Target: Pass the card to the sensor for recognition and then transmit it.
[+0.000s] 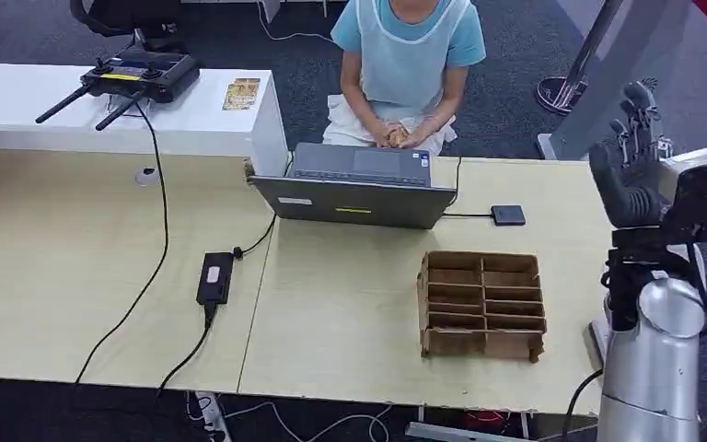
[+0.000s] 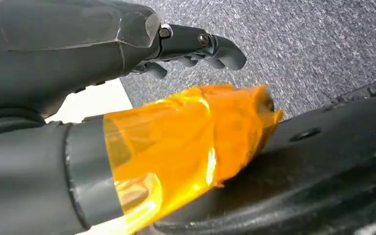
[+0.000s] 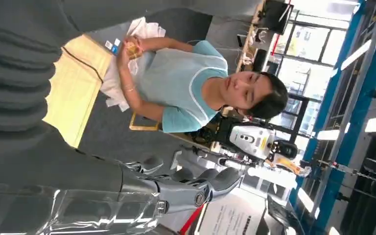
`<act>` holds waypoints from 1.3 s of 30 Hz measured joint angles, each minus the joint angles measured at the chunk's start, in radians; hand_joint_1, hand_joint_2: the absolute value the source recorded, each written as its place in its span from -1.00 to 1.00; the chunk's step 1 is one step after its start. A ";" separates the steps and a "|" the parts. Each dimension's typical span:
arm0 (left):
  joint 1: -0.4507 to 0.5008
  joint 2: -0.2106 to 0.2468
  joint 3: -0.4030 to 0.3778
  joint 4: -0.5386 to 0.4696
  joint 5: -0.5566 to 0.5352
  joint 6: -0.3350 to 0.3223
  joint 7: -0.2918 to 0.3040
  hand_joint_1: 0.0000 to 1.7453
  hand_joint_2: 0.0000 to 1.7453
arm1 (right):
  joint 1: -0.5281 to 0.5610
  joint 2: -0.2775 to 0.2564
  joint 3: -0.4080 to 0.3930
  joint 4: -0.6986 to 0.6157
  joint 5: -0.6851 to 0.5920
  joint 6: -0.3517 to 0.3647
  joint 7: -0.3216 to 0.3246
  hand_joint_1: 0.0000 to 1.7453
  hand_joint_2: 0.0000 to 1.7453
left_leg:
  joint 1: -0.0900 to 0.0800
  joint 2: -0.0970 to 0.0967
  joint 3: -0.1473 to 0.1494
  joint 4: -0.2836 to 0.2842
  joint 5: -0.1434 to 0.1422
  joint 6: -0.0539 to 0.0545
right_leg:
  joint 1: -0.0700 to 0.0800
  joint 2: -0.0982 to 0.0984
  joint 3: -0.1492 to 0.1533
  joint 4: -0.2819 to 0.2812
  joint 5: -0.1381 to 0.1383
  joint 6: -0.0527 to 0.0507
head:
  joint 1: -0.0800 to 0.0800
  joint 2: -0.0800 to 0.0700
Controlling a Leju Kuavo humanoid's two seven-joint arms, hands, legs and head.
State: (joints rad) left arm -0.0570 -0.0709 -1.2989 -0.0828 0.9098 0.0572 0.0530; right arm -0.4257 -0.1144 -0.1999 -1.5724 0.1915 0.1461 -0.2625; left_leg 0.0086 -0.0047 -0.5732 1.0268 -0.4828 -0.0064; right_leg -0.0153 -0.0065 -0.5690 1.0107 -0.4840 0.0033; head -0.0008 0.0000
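My right hand (image 1: 631,170) is raised beside the table's right edge, fingers spread and upright, holding nothing. The right wrist view shows those fingers (image 3: 191,188) stretched out toward the seated person (image 3: 186,83). That person holds a small yellowish card (image 1: 394,136) (image 3: 133,49) in both hands behind the laptop (image 1: 359,189). The small black square sensor (image 1: 508,215) lies on the table right of the laptop, wired to it. More patterned cards (image 1: 241,93) lie on the white counter. My left hand (image 2: 196,46) hangs over grey carpet, its thumb (image 2: 191,142) wrapped in orange tape, with nothing in it.
A brown cardboard box with dividers (image 1: 483,304) stands near the table's front right. A black power adapter (image 1: 214,278) and its cables cross the left half of the table. A black remote controller sits on the white counter (image 1: 193,124). A grey post (image 1: 608,74) rises behind my right hand.
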 joint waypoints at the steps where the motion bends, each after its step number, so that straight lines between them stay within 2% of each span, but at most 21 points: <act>1: 0.000 0.000 0.000 0.001 0.000 0.000 0.000 -1.00 -1.00 | 0.008 -0.003 -0.002 -0.010 0.000 0.000 0.000 -1.00 -1.00 | 0.000 0.000 0.000 0.000 0.000 0.000 | 0.000 0.000 0.000 0.000 0.000 0.000 | 0.000 0.000; 8: 0.000 -0.003 0.000 0.003 0.014 0.000 0.000 -1.00 -1.00 | 0.055 -0.015 -0.013 -0.057 -0.029 0.010 -0.001 -1.00 -1.00 | 0.000 -0.001 0.001 0.000 0.001 0.000 | 0.000 -0.001 0.001 0.000 0.000 0.000 | 0.000 0.000; 12: 0.001 -0.013 0.004 0.008 0.045 0.006 0.000 -1.00 -1.00 | 0.187 -0.019 -0.016 -0.139 -0.056 0.034 -0.044 -1.00 -1.00 | 0.000 -0.002 -0.001 0.000 0.000 0.000 | 0.000 -0.002 0.000 0.000 0.000 0.000 | 0.000 0.000; 15: 0.000 -0.023 0.011 0.017 0.070 0.018 -0.004 -1.00 -1.00 | 0.300 -0.019 -0.016 -0.216 0.004 0.003 -0.096 -1.00 -1.00 | 0.000 -0.002 -0.001 0.000 -0.001 0.001 | 0.000 -0.002 0.000 0.000 -0.002 0.002 | 0.000 0.000; 18: 0.001 -0.037 0.018 0.028 0.097 0.027 -0.007 -1.00 -1.00 | 0.403 -0.018 -0.005 -0.290 0.226 -0.138 -0.134 -1.00 -1.00 | 0.000 -0.002 -0.001 0.000 -0.002 0.001 | 0.000 -0.002 0.000 0.000 -0.002 0.002 | 0.000 0.000; 19: 0.000 -0.042 0.019 0.032 0.104 0.028 -0.009 -1.00 -1.00 | 0.434 -0.015 0.009 -0.314 0.350 -0.220 -0.132 -1.00 -1.00 | 0.000 -0.002 -0.001 0.000 -0.002 0.000 | 0.000 -0.002 0.000 0.000 -0.003 0.002 | 0.000 0.000; 21: 0.001 -0.050 0.020 0.037 0.117 0.034 -0.015 -1.00 -1.00 | 0.499 -0.007 0.042 -0.343 0.612 -0.388 -0.098 -1.00 -1.00 | 0.000 -0.002 -0.001 0.000 -0.002 0.000 | 0.000 -0.002 0.000 0.000 -0.003 0.002 | 0.000 0.000; 23: 0.000 -0.057 0.020 0.040 0.135 0.039 -0.017 -1.00 -1.00 | 0.555 -0.004 0.100 -0.367 0.782 -0.516 -0.038 -1.00 -1.00 | 0.000 -0.001 -0.001 0.000 -0.002 0.000 | 0.000 -0.001 0.000 0.000 -0.003 0.001 | 0.000 0.000; 25: 0.000 -0.061 0.020 0.043 0.149 0.043 -0.017 -1.00 -1.00 | 0.606 -0.004 0.147 -0.382 0.806 -0.575 0.018 -1.00 -1.00 | 0.000 -0.001 0.000 0.000 -0.002 0.000 | 0.000 -0.001 0.000 0.000 -0.003 0.001 | 0.000 0.000; 27: 0.000 -0.065 0.020 0.046 0.163 0.048 -0.017 -1.00 -1.00 | 0.652 -0.004 0.181 -0.396 0.773 -0.594 0.054 -1.00 -1.00 | 0.000 -0.001 -0.001 0.000 -0.002 0.000 | 0.000 -0.002 0.000 0.000 -0.003 0.001 | 0.000 0.000; 28: 0.000 -0.067 0.020 0.047 0.168 0.048 -0.017 -1.00 -1.00 | 0.672 -0.003 0.188 -0.402 0.745 -0.592 0.059 -1.00 1.00 | 0.000 -0.001 -0.001 0.000 -0.002 0.000 | 0.000 -0.001 0.000 0.000 -0.003 0.001 | 0.000 0.000; 33: 0.000 -0.074 0.020 0.052 0.185 0.055 -0.017 -1.00 -1.00 | 0.742 0.003 0.199 -0.433 0.675 -0.572 0.041 -1.00 1.00 | 0.000 -0.001 -0.001 0.000 -0.002 0.000 | -0.001 -0.001 0.000 0.000 -0.003 0.001 | 0.000 0.000; 39: 0.000 -0.074 0.018 0.053 0.199 0.055 -0.017 -1.00 -1.00 | 0.759 0.015 0.199 -0.441 0.817 -0.576 0.059 -1.00 1.00 | 0.000 -0.001 0.000 0.000 -0.002 0.000 | -0.001 -0.001 0.001 0.000 -0.003 0.002 | 0.000 0.000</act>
State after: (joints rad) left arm -0.0571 -0.1450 -1.2810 -0.0298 1.1086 0.1125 0.0362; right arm 0.3336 -0.0996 -0.0008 -2.0130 1.0086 -0.4295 -0.2033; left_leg 0.0086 -0.0052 -0.5737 1.0264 -0.4848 -0.0061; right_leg -0.0159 -0.0074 -0.5684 1.0106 -0.4867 0.0048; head -0.0008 0.0000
